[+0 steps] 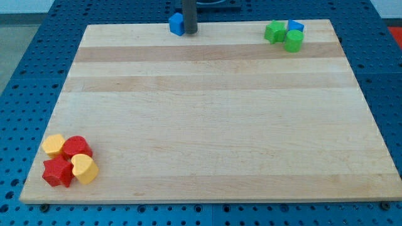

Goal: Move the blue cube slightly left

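Observation:
The blue cube (176, 24) sits at the top edge of the wooden board (207, 113), a little left of centre. My tip (190, 31) stands right beside it, touching or nearly touching its right side. The dark rod rises out of the view's top.
At the top right a green star-like block (274, 31), a second blue block (296, 26) and a green cylinder (293, 41) cluster together. At the bottom left sit a yellow block (54, 145), a red cylinder (76, 147), a red star-like block (57, 172) and a yellow heart block (84, 168).

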Available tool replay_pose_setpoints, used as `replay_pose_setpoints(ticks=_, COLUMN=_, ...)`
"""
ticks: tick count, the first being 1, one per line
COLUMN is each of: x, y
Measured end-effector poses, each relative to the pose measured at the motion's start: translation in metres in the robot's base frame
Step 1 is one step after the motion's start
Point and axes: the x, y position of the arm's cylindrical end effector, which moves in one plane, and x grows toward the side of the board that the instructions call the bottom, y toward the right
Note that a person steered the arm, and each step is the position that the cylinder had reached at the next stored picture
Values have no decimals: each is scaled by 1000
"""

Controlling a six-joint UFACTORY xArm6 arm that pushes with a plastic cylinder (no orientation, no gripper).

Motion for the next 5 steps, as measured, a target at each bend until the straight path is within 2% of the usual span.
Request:
replay_pose_setpoints(ticks=1, x=0, y=9)
replay_pose_setpoints(ticks=2, x=-3, y=50)
replay_pose_setpoints(ticks=3, x=-25, y=54)
replay_pose_setpoints(ticks=5, x=-23, y=25)
